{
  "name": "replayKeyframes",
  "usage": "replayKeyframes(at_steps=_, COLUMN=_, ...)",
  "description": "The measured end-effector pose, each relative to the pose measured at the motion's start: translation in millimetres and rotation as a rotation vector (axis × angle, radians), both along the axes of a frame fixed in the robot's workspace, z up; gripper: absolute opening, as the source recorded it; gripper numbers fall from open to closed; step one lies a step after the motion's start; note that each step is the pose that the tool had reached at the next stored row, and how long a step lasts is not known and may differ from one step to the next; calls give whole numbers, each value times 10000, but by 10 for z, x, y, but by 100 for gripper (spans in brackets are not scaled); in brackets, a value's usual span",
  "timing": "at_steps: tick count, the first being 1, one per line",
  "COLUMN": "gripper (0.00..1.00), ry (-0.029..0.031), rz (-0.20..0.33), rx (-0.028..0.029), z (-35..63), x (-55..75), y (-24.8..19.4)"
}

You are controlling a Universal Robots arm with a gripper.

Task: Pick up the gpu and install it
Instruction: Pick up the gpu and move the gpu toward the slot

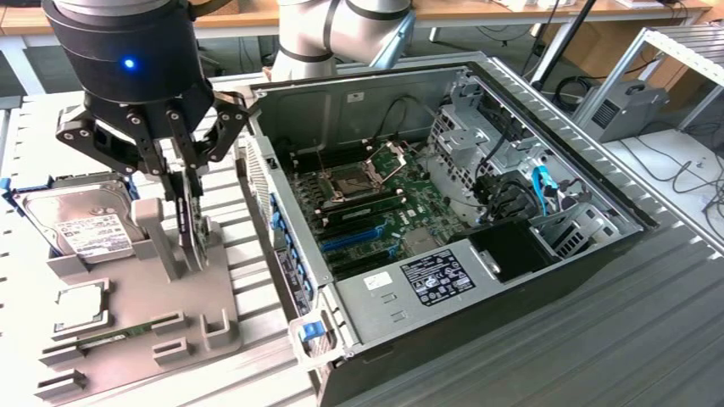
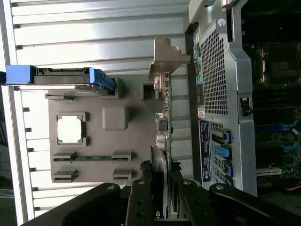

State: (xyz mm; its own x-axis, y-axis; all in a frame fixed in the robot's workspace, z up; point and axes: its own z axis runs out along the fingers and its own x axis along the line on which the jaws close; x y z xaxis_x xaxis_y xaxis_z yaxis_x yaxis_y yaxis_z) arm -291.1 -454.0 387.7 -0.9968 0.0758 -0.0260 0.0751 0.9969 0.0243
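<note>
On the bench, the grey fixture plate [image 1: 136,288] is carrying the parts. At its near corner the memory stick [image 1: 119,332] is lying in its clips. Just beyond it the processor [image 1: 80,303] is sitting in a square recess.

Farther along, at the far corner on the exterior view's left, the hard drive [image 1: 85,222] is resting in its blue cradle.

The gpu [image 1: 195,233] is held in the air above the plate edge beside the computer case [image 1: 476,339]. Its long axis is running parallel to that edge. In the wrist view the pale end bracket [image 2: 164,56] is pointing toward the hard-drive end of the plate.

The gripper [image 1: 190,199] is hanging directly above the card, which is lying straight below between the fingers [image 2: 140,202]. We are judging that the fingers are pressing on both flat faces, pinching the card while it is lifted out of the posts.

Beyond the plate the case is lying open. The blue expansion slots [image 1: 345,240] are running along the board, and no card is occupying them yet.
</note>
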Motion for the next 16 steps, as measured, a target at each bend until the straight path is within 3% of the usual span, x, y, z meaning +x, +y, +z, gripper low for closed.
replayKeyframes(at_steps=16, gripper=26, ry=0, rz=0, rx=0, z=117, x=0, y=0)
